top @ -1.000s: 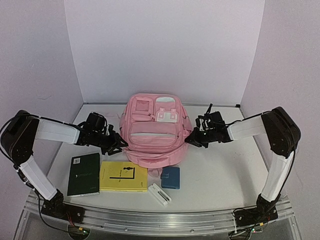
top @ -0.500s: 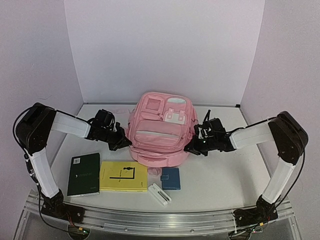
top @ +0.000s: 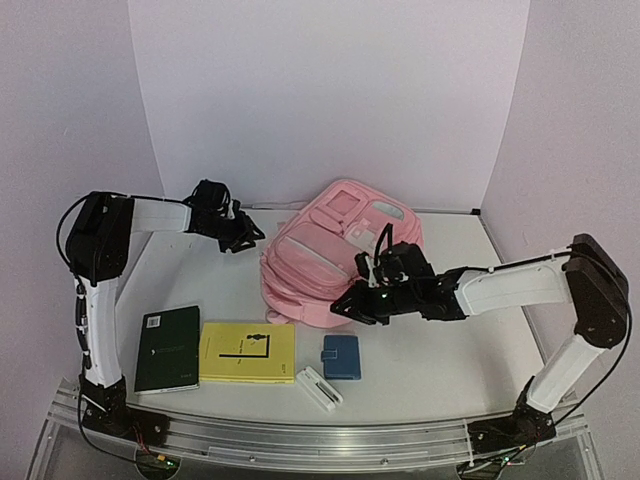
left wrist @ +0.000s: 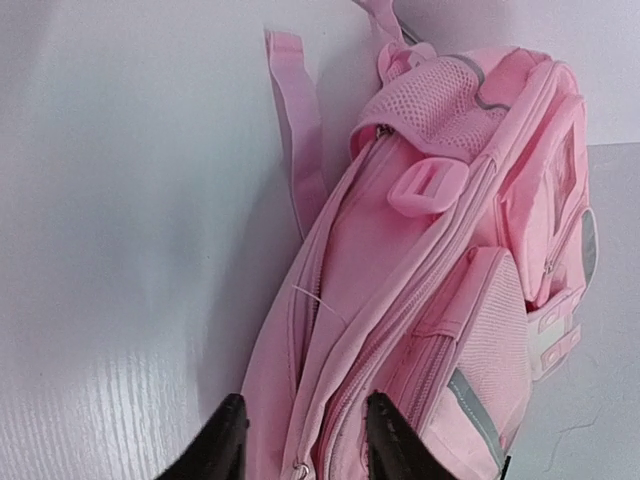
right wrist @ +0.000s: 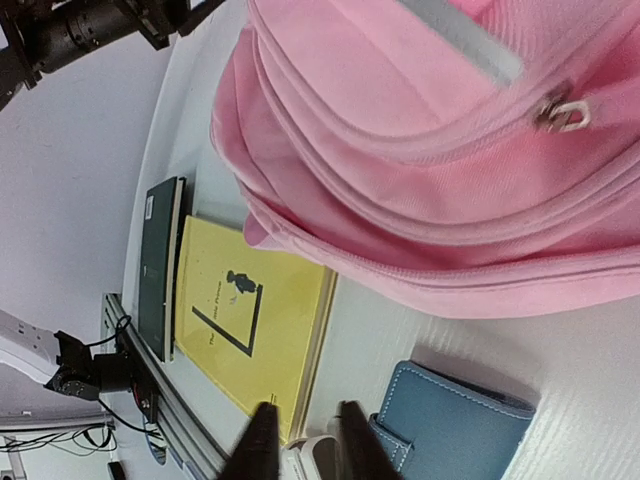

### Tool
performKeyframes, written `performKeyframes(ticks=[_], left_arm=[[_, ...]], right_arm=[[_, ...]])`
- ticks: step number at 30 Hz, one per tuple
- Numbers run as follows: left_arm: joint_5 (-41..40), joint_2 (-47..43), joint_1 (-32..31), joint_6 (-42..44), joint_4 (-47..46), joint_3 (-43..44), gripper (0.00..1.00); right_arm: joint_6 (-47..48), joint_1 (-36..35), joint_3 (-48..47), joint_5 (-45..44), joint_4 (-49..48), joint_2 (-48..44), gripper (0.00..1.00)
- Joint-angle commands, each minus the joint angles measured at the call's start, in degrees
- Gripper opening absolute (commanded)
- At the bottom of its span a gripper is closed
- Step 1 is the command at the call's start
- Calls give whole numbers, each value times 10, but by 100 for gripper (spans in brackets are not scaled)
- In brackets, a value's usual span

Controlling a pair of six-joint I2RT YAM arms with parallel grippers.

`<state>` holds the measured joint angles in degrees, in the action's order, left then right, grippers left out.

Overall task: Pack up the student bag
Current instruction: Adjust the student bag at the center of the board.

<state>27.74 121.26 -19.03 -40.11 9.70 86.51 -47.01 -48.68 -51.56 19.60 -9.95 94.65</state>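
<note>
**Q:** what happened to the bag? A second ago it was sitting square in the middle.

**A:** yeah, I had a claw on each side of it and gave it a twist. Now it lies skewed at the back middle of the table, top end swung toward the right rear, front pockets facing up. Both claws have let go. The left claw has backed off to the left rear, near the bag's corner but not touching as far as I can tell. On its wrist cam the fingers stand partly apart with nothing between them. The right claw has swung round to the bag's near edge, fingers only a crack apart, also empty.

**Q:** anything packed yet?

**A:** nope. The dark notebook, yellow book, blue wallet and little white case sit in the same row at the front, untouched. The zips look shut to me, so I'd guess the turn just gives better access to the main zip. That has to open before anything goes in.
</note>
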Motion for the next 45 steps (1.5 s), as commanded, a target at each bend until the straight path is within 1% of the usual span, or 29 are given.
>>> performKeyframes(ticks=[1,2,3,7,9,12,15,18,22,25,35,43,45], left_arm=[[5,-35,5,25,33,5,56],[3,-54,5,21,31,-10,61],[1,-71,5,14,30,-32,64],[8,-147,0,-33,-7,-134,71],[13,-178,-12,-58,-31,-186,75],[20,-209,-36,-92,-66,-244,77],[16,-221,-61,-115,-74,-268,78],[3,-223,-78,-129,-76,-278,77],[-1,-208,-87,-140,-77,-277,73],[4,-194,-87,-143,-81,-272,66],[2,-175,-89,-147,-85,-265,48],[1,-165,-89,-152,-88,-263,33],[2,-162,-89,-152,-88,-260,31]], right_arm=[[49,15,-45,-104,81,-60,51],[58,25,-41,-109,93,-66,57],[68,39,-33,-104,97,-73,60],[111,112,17,-72,97,-94,69],[139,144,36,-56,97,-95,71],[174,183,55,-39,96,-82,71],[197,200,61,-38,96,-65,70],[204,211,64,-50,95,-41,63],[217,211,51,-64,94,-2,50],[226,211,35,-67,93,22,43],[240,211,-3,-69,85,84,35],[264,211,-31,-72,78,113,35],[268,211,-37,-72,78,123,32]])
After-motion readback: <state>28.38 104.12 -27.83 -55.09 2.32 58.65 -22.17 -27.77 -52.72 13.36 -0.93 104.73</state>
